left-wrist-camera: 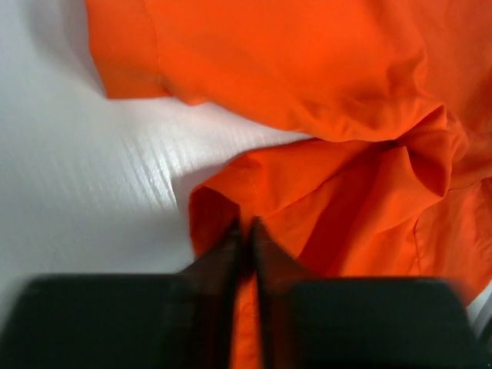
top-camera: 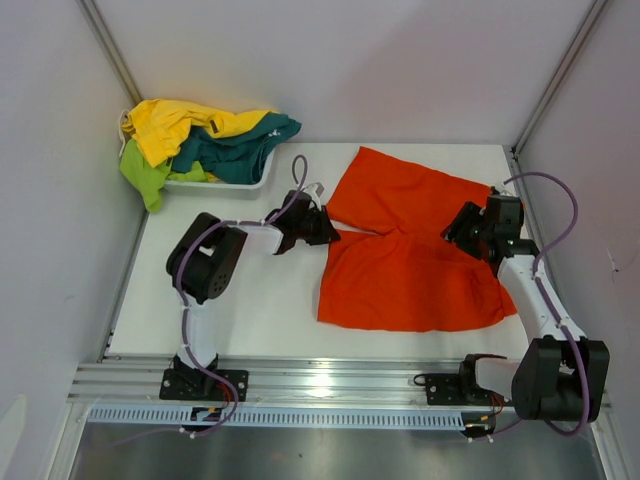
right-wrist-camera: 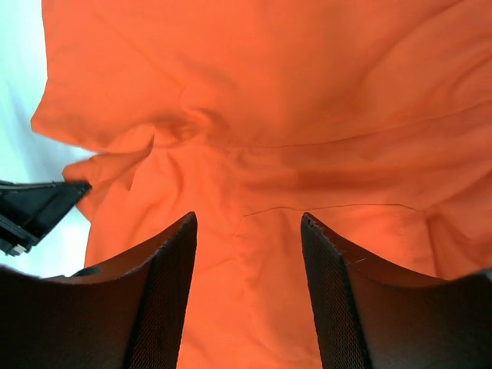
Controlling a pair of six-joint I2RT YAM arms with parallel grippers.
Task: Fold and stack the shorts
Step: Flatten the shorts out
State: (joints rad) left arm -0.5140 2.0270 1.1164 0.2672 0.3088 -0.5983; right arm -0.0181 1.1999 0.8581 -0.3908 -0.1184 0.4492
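Note:
The orange shorts (top-camera: pixel 410 250) lie spread on the white table, their two legs pointing left. My left gripper (top-camera: pixel 325 232) sits at the notch between the legs. In the left wrist view it (left-wrist-camera: pixel 246 227) is shut on a hem fold of the orange shorts (left-wrist-camera: pixel 307 77), with cloth showing between the nearly touching fingers. My right gripper (top-camera: pixel 462 228) hangs over the right side of the shorts. Its fingers (right-wrist-camera: pixel 169 292) stand wide apart above the orange cloth (right-wrist-camera: pixel 269 92), holding nothing. Yellow shorts (top-camera: pixel 185 122), teal shorts (top-camera: pixel 235 145) and lime-green shorts (top-camera: pixel 145 175) are piled at the back left.
A white basket (top-camera: pixel 255 180) at the back left corner holds the pile, with the lime-green pair hanging over its left rim. White walls and metal posts close in the table on three sides. The left gripper's tip (right-wrist-camera: pixel 38 207) shows at the left of the right wrist view.

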